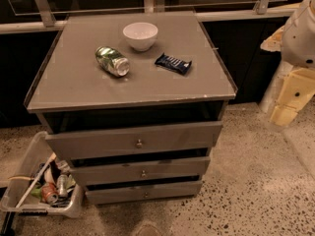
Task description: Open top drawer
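Observation:
The top drawer [98, 141] is the widest grey-brown front of the cabinet, with a small round metal knob [139, 143] at its centre. It is shut beneath the cabinet top, and a dark gap shows above it. Two narrower drawer fronts [142, 172] sit stepped below it. My arm [301, 31] comes in at the right edge, and the cream-coloured gripper [289, 100] hangs beside the cabinet's right side, well away from the knob and touching nothing.
On the cabinet top [74, 77] are a white bowl [140, 35], a green can on its side [112, 61] and a dark blue snack bar [173, 63]. A clear bin of trash [29, 171] stands at the cabinet's lower left. A metal railing [29, 26] runs behind.

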You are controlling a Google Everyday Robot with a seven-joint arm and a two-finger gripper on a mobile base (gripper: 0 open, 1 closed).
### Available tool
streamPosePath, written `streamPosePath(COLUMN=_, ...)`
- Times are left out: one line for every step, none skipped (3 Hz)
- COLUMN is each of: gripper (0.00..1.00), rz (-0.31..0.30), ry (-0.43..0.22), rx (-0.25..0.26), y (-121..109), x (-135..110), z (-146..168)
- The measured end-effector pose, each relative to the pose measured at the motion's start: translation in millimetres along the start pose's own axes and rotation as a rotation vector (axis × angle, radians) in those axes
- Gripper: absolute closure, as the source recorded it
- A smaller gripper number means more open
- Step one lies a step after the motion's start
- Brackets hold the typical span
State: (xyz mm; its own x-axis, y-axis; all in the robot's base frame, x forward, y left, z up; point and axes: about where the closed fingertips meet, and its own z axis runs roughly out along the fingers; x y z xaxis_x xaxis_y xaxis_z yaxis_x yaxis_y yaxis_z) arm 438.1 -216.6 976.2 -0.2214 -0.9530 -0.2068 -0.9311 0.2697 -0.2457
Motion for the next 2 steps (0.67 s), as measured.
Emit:
streamPosePath(gripper=0.0, rz=-0.01, ry=-0.011, rx=0.011, y=1, x=-2, z=1)
streamPosePath(gripper=0.0, rz=-0.081, ry=-0.054, rx=0.014, y=12, x=-11, z=15)
